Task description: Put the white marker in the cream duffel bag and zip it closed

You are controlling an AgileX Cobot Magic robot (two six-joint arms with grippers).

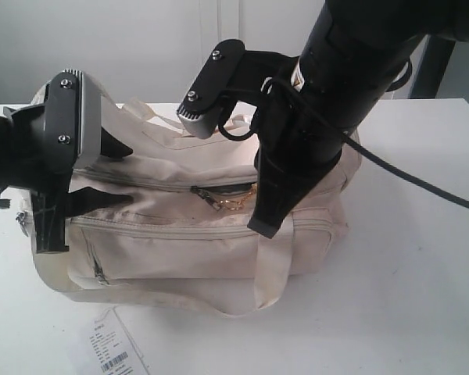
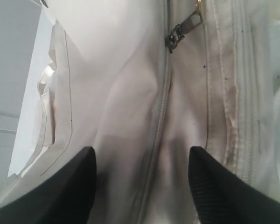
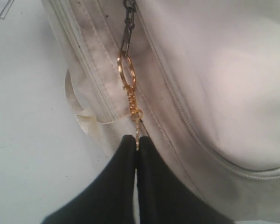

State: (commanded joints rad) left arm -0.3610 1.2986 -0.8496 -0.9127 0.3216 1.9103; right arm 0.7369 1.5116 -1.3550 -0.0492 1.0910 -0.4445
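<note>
- Found large soft cream fabric duffel bag [image 1: 180,242] lying lengthwise mid white worktop [image 1: 422,258], with its back near the worktop's far edge.
- Noted broad bare worktop to the right of the bag and in front of it. Noted far less on the left, with the left arm over that end.
- Logged flat white barcode label [image 1: 113,351] on the worktop in front of the bag's left half, apart from the bag and near the lower border of the exterior view.
- Logged shiny cream strap handle [image 1: 270,273] hanging in a loop down the bag's front face.
- Found left end effector [image 1: 109,176] over the bag's left end, with fingers [image 2: 84,191] wide apart, straddling the grey main zipper [image 2: 161,116]. Cannot tell contact with the fabric.
- Found right end effector [image 3: 137,144] at mid-bag, with fingers pressed together, clamped on the end of the gold chain charm [image 3: 128,88].
- Traced the charm running straight from that pinch to the grey zipper pull [image 3: 127,28].
- Exterior view only: recorded both arms together, the label, the surrounding room, a black cable [image 1: 422,183] trailing right above the worktop, and a dark gap in the zipper line just right of the pull.
- Left wrist view only: confirmed the zipper closed between the pull and the left fingers.
- Right wrist view only: confirmed the pinch itself, hidden behind the fingers in the exterior view.
- Could not find the white marker in any view; cannot tell its position.
</note>
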